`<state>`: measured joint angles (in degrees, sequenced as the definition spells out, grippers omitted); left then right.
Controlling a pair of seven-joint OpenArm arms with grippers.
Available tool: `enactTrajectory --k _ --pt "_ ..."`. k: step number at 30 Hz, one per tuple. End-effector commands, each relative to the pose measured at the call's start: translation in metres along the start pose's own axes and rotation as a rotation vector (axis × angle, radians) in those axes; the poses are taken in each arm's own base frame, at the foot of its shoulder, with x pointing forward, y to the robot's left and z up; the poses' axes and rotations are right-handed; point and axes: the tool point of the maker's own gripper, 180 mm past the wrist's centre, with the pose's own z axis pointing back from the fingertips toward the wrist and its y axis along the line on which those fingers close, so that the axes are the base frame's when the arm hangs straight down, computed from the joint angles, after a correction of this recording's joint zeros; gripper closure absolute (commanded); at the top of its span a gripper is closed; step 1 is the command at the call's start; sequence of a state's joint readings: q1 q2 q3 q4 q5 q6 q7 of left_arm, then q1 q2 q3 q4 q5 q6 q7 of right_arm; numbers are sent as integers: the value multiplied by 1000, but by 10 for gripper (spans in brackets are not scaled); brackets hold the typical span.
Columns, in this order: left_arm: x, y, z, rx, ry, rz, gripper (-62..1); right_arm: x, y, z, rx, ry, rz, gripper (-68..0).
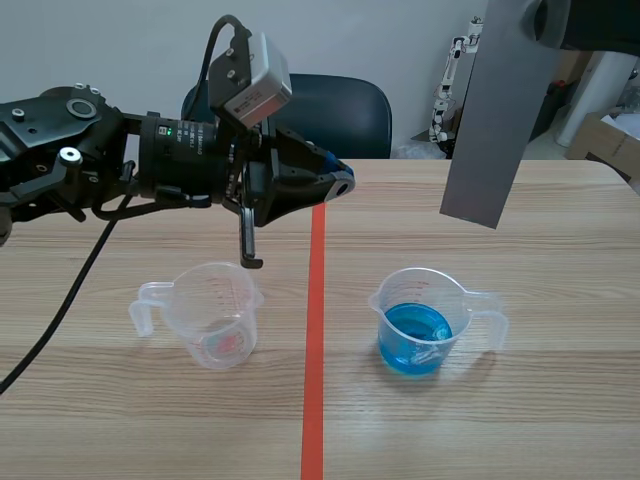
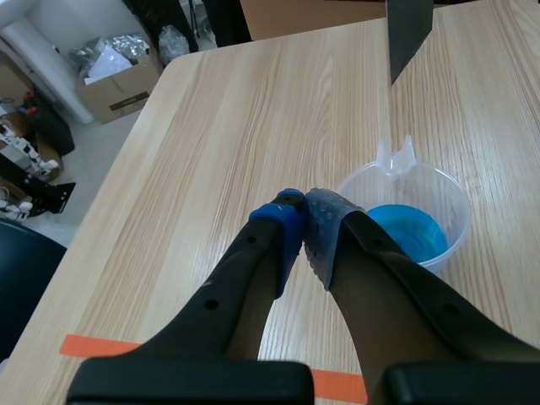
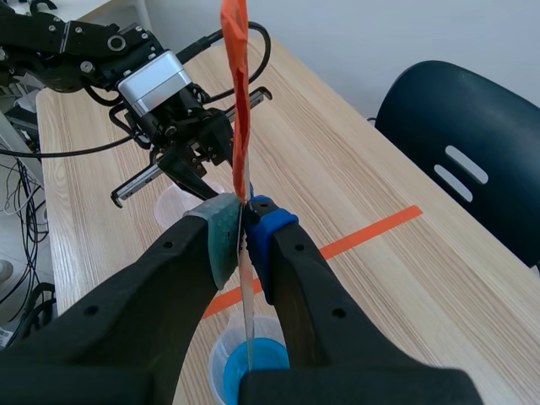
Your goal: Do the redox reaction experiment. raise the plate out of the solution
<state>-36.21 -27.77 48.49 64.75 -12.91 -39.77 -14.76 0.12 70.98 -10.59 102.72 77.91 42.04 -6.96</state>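
Note:
A grey metal plate (image 1: 495,120) hangs upright over the table's right half. Its lower edge is clear of the beaker of blue solution (image 1: 418,325) below it. My right gripper (image 3: 245,215) is shut on the plate (image 3: 238,101), which shows edge-on with an orange-red tint and points down at the blue beaker (image 3: 249,359). My left gripper (image 1: 345,183) hovers shut and holds nothing, above and behind a second clear beaker (image 1: 212,315). In the left wrist view the left gripper (image 2: 302,215) has the blue beaker (image 2: 409,224) and the plate's tip (image 2: 409,29) ahead of it.
The second beaker has a faint pink trace at its bottom and a handle on its left. A dark chair (image 1: 330,110) stands at the table's far edge. Cardboard boxes (image 1: 605,140) sit on the floor beyond the right side.

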Motion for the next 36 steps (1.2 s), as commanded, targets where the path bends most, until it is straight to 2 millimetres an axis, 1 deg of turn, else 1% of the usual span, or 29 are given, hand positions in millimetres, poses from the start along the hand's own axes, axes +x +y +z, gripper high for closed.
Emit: enactTrajectory --k 1,5,10,17,19,24,26,36 --pt "13 3 -4 -1 -38 -11 -28 13 1 1 12 -27 24 -6" --pt "16 2 -7 -4 -48 -10 -28 13 1 1 12 -23 25 -6" --pt "9 2 -7 -4 -11 -10 -30 13 1 1 12 -23 25 -6" --pt "9 1 -7 -5 -12 -7 -30 12 1 1 11 -20 27 -6" --pt "8 -4 -9 -23 -9 -3 -30 12 1 1 11 -21 27 -6" --pt "0 -34 -20 -108 1 13 -30 12 1 1 11 -20 27 -6" --pt "0 -39 -21 -123 -2 12 -30 11 1 1 11 -13 27 -6" --pt "12 -27 -19 -112 -26 -21 -30 8 0 1 8 4 44 -6"
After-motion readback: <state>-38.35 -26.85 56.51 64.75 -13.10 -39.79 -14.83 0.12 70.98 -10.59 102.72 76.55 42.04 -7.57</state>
